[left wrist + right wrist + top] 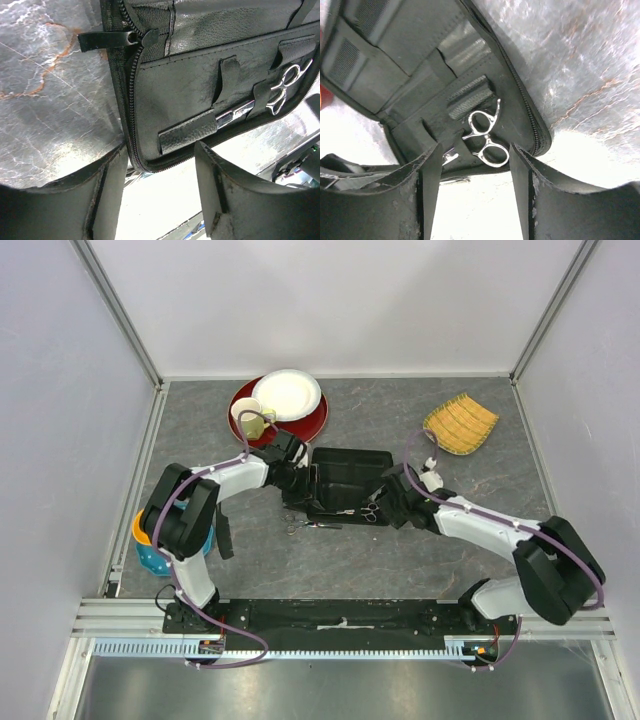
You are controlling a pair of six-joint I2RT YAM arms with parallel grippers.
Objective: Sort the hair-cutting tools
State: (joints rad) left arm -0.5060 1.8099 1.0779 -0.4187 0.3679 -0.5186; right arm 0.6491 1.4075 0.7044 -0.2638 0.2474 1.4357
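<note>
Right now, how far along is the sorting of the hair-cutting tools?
Done: one pair of silver scissors is tucked under the straps of the open black case. In hand: nothing; the left end effector and the right end effector both hang open by the case's near edge. Left: what looks like another pair of scissors lies on the table in front of the case; what looks like a black comb lies by the left arm.

One open black case (345,468); two pairs of silver scissors (370,511); two plates (288,395); one cup (248,420); one yellow basket (460,425)
</note>
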